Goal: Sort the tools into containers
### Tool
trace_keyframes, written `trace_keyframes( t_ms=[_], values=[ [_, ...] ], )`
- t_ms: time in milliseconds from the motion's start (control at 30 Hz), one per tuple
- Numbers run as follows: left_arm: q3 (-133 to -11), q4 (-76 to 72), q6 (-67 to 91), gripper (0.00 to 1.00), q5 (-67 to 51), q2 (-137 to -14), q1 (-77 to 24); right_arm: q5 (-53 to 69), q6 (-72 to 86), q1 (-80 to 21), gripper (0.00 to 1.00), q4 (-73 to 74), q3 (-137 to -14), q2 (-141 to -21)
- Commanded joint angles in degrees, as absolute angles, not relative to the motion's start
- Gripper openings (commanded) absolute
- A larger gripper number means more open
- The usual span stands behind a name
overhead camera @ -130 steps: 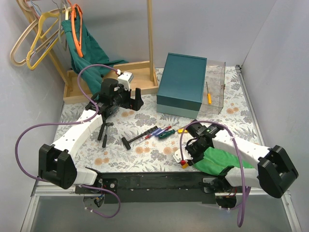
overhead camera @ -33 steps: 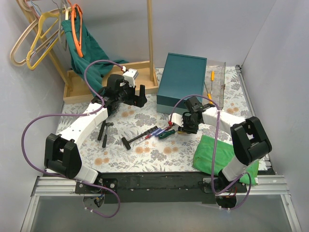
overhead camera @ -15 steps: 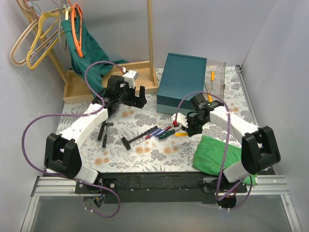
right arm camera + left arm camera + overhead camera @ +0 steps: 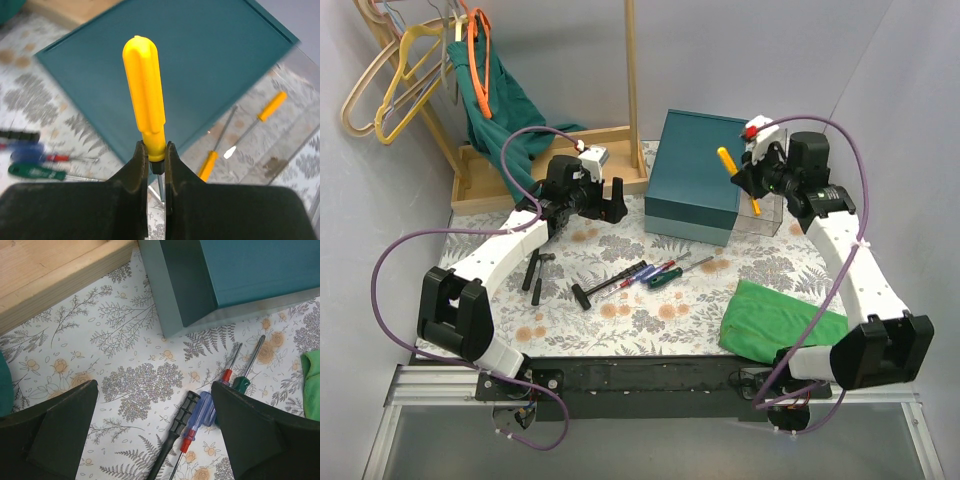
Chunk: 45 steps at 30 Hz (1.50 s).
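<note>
My right gripper (image 4: 744, 176) (image 4: 156, 156) is shut on the neck of a yellow screwdriver (image 4: 725, 158) (image 4: 144, 97), held handle-up in the air where the teal box meets the clear box (image 4: 770, 185). Two yellow-orange screwdrivers (image 4: 270, 106) (image 4: 209, 165) lie inside the clear box. My left gripper (image 4: 606, 199) (image 4: 160, 437) hangs wide open above the table, holding nothing. Below it lie a black hammer (image 4: 584, 293) (image 4: 176, 427) and blue (image 4: 202, 411), red (image 4: 227, 375) and green (image 4: 242, 384) screwdrivers. Short black pieces (image 4: 535, 270) lie to the left.
A teal box (image 4: 695, 175) (image 4: 235, 270) stands mid-back beside the clear box. The light-wood tray (image 4: 550, 165) (image 4: 45, 285) sits back left under a hanger stand with a green garment. A green cloth (image 4: 775, 318) lies front right.
My right gripper closed on the yellow screwdriver on the table, lifted it and carried it back and right to the boxes. The left arm barely moved.
</note>
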State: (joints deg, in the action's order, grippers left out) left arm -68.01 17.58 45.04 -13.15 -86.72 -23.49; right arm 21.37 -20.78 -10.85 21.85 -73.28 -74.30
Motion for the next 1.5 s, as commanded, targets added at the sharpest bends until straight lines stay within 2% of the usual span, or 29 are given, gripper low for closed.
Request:
trace_keyframes(
  t_ms=[0,167,200,267,333,467,533,700,767,967,1467],
  values=[
    [-70.7,17.8,44.9,0.98,-13.7,-85.2,-23.7,13.1,-0.5,-4.6,0.01,11.7,-76.3,-79.8],
    [-69.5,18.2,44.4,0.98,-12.8,-83.6,-23.7,10.5,4.2,-1.3,0.01,11.7,-81.5,-86.8],
    [-69.3,18.2,44.3,0.98,-12.8,-83.4,-23.7,11.1,3.9,-1.1,0.09,12.3,-82.2,-88.0],
    [-69.4,18.2,44.0,0.98,-12.7,-83.3,-23.6,12.1,3.0,-0.9,0.49,16.2,-87.8,-92.5],
    [-69.6,18.5,43.9,0.98,-12.6,-83.2,-23.7,15.2,2.5,-1.0,0.53,21.7,-91.7,-94.7],
    [-69.6,18.5,43.5,0.98,-12.0,-83.2,-23.7,20.9,-3.9,-4.3,0.56,14.0,-86.2,-87.4],
    [-69.6,18.4,43.4,0.98,-12.0,-83.4,-23.6,27.6,-12.9,-6.5,0.56,12.3,-80.6,-84.0],
    [-69.6,17.8,43.9,0.98,-14.0,-83.7,-23.6,36.9,-37.3,-19.1,0.54,23.7,-71.6,-76.0],
    [-69.7,17.7,44.3,0.98,-15.0,-83.8,-23.6,36.9,-46.1,-25.0,0.54,31.0,-68.5,-75.4],
    [-69.6,17.2,44.3,0.98,-13.6,-83.4,-23.6,30.4,-58.5,-34.4,0.53,35.4,-60.2,-78.5],
    [-67.1,17.7,42.3,0.98,-11.4,-80.4,-23.6,25.3,-67.2,-38.1,0.47,30.7,-62.1,-95.9]
  ],
)
